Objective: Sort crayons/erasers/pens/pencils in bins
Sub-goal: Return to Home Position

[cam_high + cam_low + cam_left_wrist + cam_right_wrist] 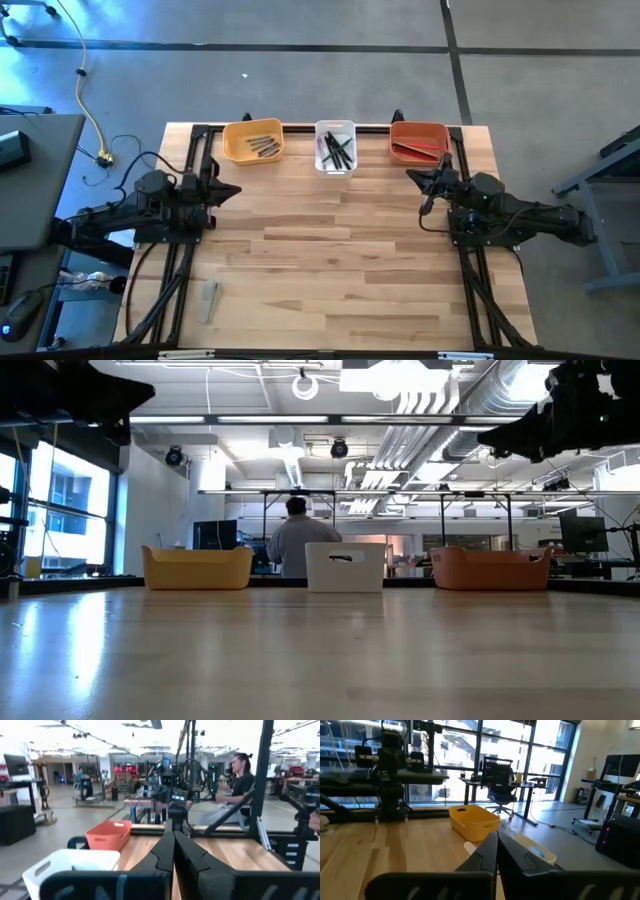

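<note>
Overhead alone, pens (340, 150) show in the white bin (336, 172); left gripper (234, 190), right gripper (411, 176) closed.

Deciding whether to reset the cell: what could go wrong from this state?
1. A grey piece lies on the near-left part of the table, outside every bin. The left pincer is shut and well away from it, so the sort may end incomplete if that piece belongs to it.
2. The right pincer, also shut, sits close to the red-orange bin. A wide swing might nudge that bin, which stands at the table's far edge.
</note>
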You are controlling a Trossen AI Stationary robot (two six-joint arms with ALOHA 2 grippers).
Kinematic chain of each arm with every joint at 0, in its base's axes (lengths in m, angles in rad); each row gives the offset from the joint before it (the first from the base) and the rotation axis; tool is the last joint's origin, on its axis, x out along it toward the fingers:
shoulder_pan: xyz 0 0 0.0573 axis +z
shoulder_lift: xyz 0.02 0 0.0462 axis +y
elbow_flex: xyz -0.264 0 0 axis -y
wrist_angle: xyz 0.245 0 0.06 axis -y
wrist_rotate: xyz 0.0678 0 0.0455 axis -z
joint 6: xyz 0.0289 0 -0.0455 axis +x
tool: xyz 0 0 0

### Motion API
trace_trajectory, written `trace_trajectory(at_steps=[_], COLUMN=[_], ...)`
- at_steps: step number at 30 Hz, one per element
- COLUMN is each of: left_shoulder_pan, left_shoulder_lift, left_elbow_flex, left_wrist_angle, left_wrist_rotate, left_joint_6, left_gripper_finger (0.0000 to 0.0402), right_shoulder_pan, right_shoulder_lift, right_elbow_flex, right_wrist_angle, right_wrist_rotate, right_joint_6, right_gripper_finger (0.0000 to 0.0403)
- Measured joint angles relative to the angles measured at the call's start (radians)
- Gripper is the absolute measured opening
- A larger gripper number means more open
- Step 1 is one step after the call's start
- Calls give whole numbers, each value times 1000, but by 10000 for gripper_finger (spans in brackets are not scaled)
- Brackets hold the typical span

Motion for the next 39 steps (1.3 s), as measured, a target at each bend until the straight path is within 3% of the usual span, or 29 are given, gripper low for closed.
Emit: trace_trajectory(at_steps=[6, 15, 34, 39], left_shoulder_pan=[0, -1, -1, -1], left_shoulder_lift=[1, 0, 0, 0], left_elbow_flex=[-106, -172, -173, -173], left_wrist_angle=[118, 196, 175, 166], left_wrist_rotate=[-4, -24, -34, 10], left_joint_6=[-48, -36, -59, -84], left_gripper_finger=[0, 0, 0, 0], right_shoulder_pan=[8, 85, 125, 109], right_shoulder_lift=[-67, -184, -170, -145], right_elbow_flex=[-107, -108, -108, -108], right_wrist_angle=[72, -76, -87, -87], right_wrist_rotate=[1, 97, 138, 138], right_joint_6=[27, 27, -5, -45], right_gripper_finger=[0, 0, 0, 0])
